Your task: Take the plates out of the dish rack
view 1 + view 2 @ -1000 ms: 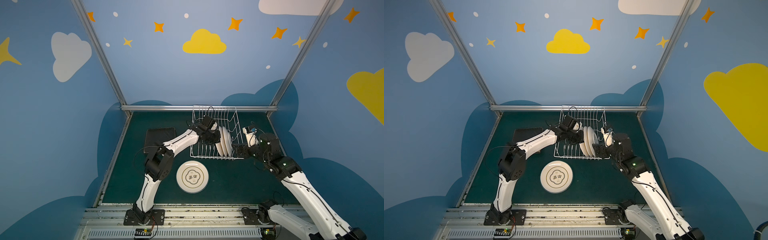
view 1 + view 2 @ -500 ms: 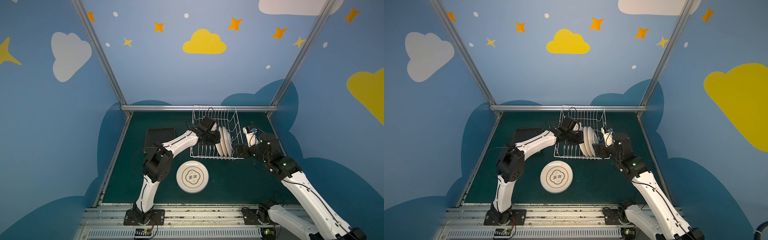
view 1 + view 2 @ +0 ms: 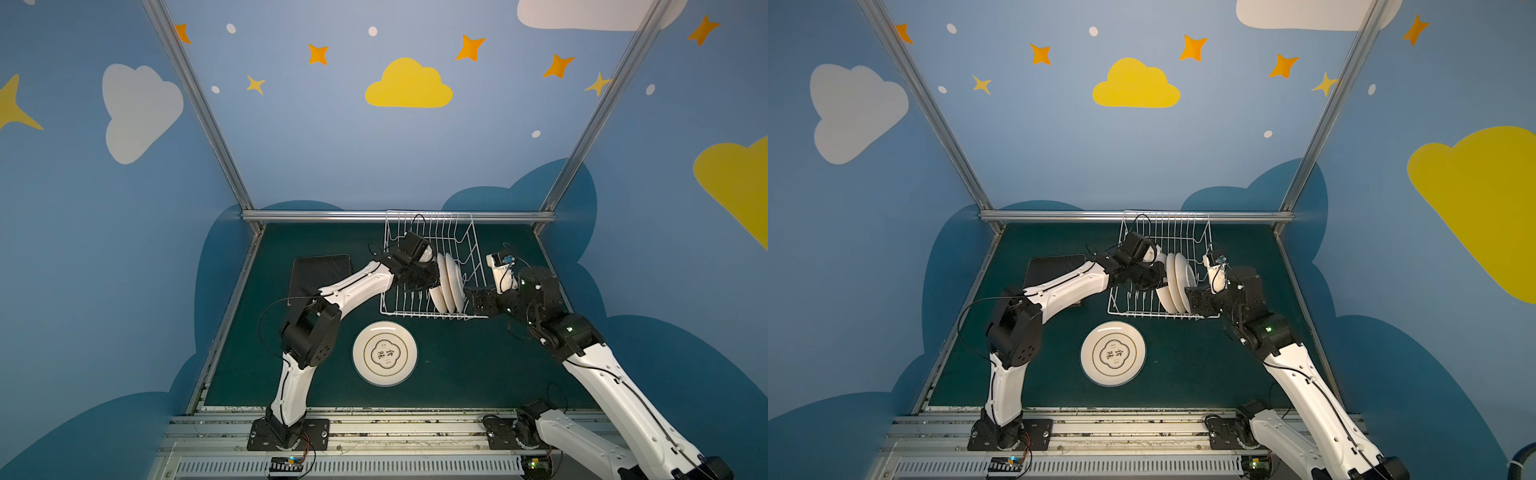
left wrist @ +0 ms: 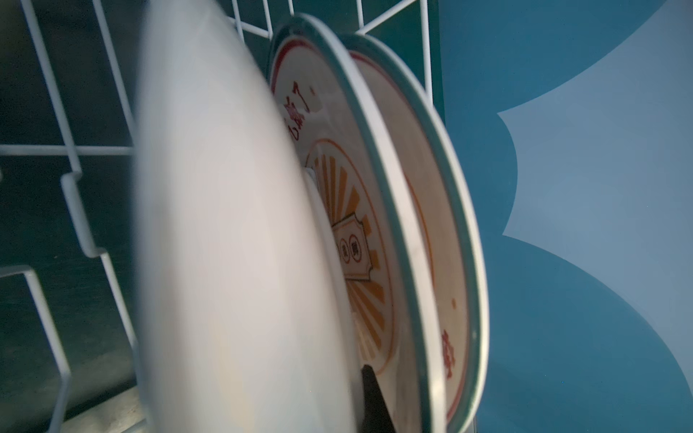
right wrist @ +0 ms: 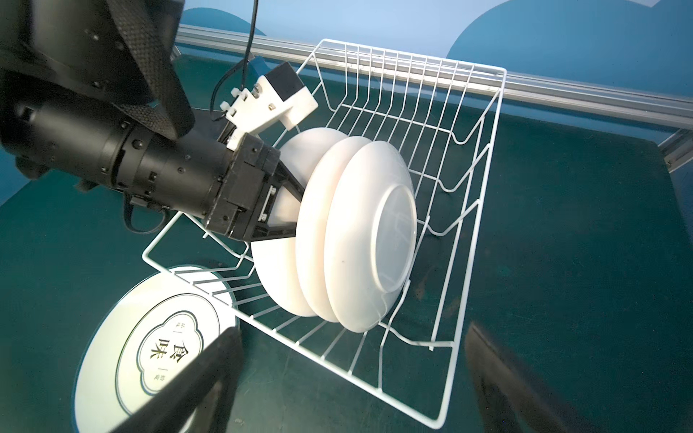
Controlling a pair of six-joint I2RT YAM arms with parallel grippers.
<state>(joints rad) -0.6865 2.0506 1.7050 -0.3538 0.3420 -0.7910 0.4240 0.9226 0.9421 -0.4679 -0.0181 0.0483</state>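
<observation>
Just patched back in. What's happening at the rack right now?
The left gripper is shut on the rim of the leftmost plate, one of three white plates standing on edge in the dish rack. The right gripper hangs open beside the rack, holding nothing. One round plate already lies flat on the table.

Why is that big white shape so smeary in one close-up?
Left wrist view: the nearest round white plate seems too close, so it blurs; the orange-printed plate behind is sharper. Right wrist view: the white wire dish rack is crisp, only the right gripper blurs, at its dark fingers.
</observation>
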